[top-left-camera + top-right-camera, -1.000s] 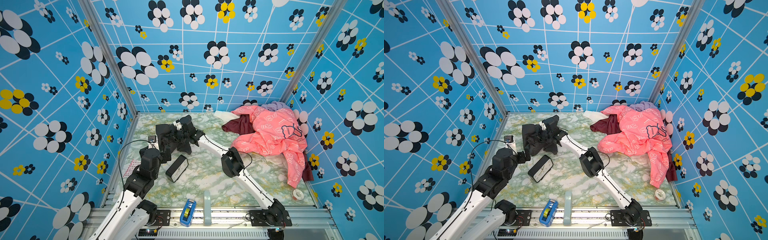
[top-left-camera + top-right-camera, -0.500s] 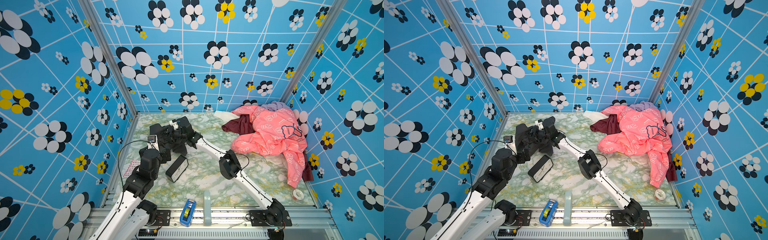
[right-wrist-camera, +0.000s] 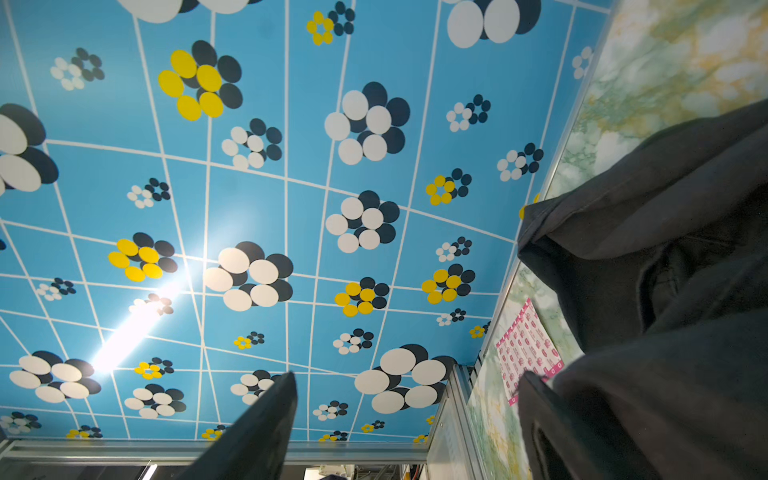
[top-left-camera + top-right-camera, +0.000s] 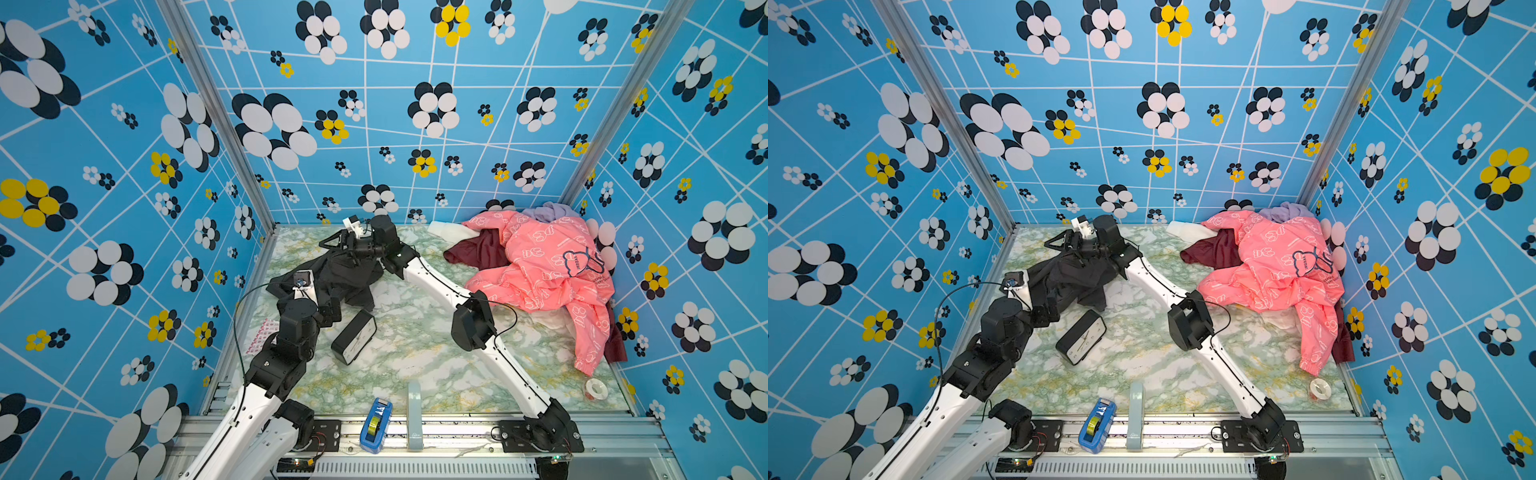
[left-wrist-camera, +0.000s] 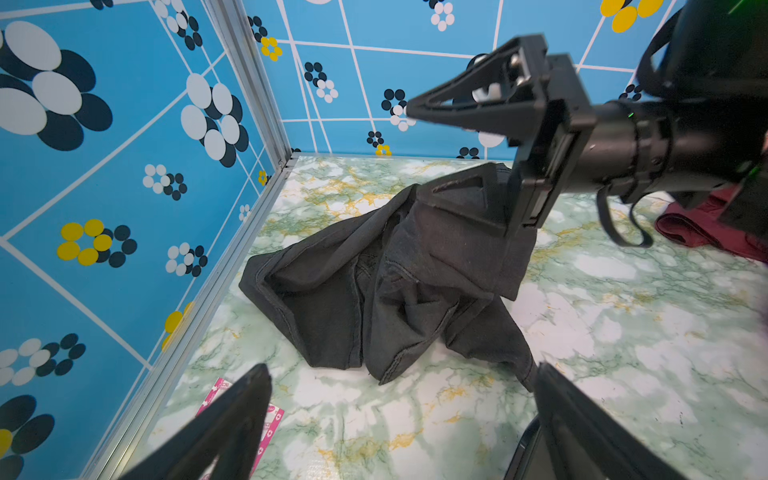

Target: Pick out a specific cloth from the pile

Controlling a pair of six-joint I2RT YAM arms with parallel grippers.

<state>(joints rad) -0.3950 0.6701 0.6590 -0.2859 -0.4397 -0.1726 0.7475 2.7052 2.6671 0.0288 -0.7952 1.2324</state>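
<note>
Release, seemingly: right pincer, jaws apart, is raised over the crumpled charcoal-black fabric cloth on the green-marbled worktop below it, well apart from the pink-jacket clothes pile; left pincer gapes nearby. Next: lift clear, unsnagged.

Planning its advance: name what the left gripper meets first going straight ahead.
Likely the cloth, lying on the table straight ahead of the left gripper's open fingers; the right gripper sits beyond it.
</note>
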